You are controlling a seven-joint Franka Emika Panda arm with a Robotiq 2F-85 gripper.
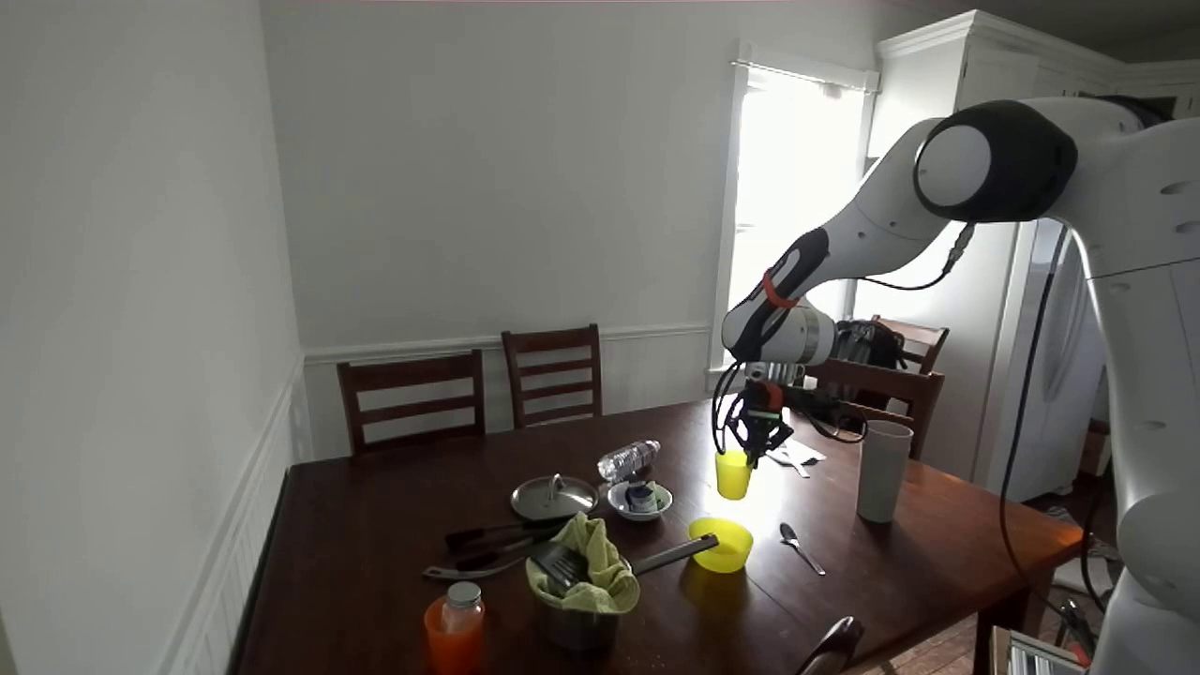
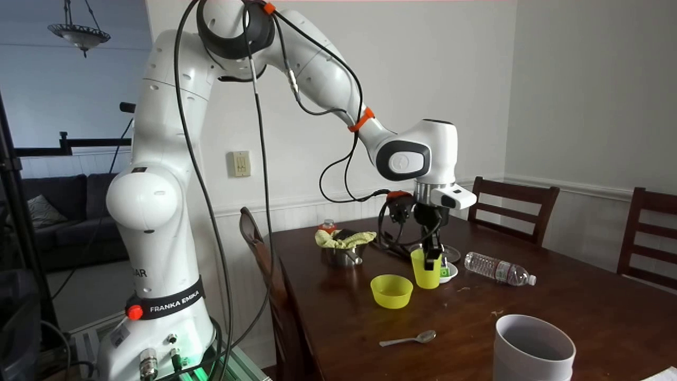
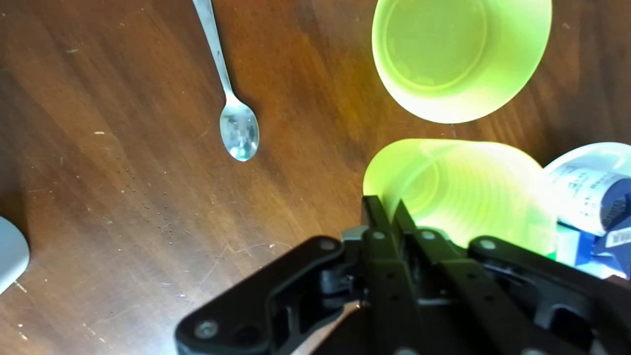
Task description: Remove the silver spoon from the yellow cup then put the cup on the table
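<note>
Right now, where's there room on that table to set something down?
Open table lies between the silver spoon and grey tumbler, also between tumbler and water bottle. It's crowded around the yellow cup, yellow bowl and white dish, and near the pot and lid.

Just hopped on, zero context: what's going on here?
A robot arm has its end effector closed on the side of a yellow cup, which looks to be held clear of the table. The spoon lies on the table, out of the cup. A yellow bowl stands nearby. Setting the cup down seems to be the step left.
</note>
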